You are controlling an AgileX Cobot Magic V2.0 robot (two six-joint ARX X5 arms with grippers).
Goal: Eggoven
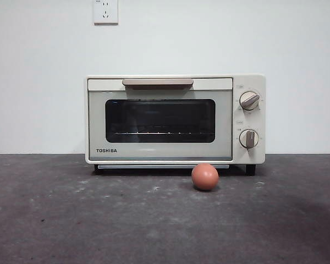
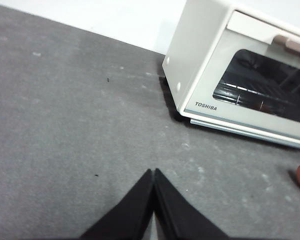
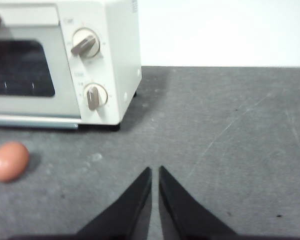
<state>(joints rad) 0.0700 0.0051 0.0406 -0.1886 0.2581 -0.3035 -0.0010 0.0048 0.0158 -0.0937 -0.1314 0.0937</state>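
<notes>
Orange egg (image 1: 205, 177) just before oven (image 1: 175, 119), door shut | left pincer (image 2: 153, 172) clenched | right pincer (image 3: 155, 170) clenched

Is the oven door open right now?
No, the toaster oven has its glass door shut flush, handle up at the top.

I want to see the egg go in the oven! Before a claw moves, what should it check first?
1. Oven door open: not ok, it is shut, with the handle at the top.
2. Egg within easy sight: ok, it lies on the table just in front of the toaster oven, below the knobs' side.
3. Egg whole: ok, no crack shows.
4. Left claw free: ok, shut on nothing, over bare table.
5. Right claw free: ok, nearly shut, empty, with the egg off to one side.
6. Rack inside clear: cannot tell, the glass is dark.
</notes>
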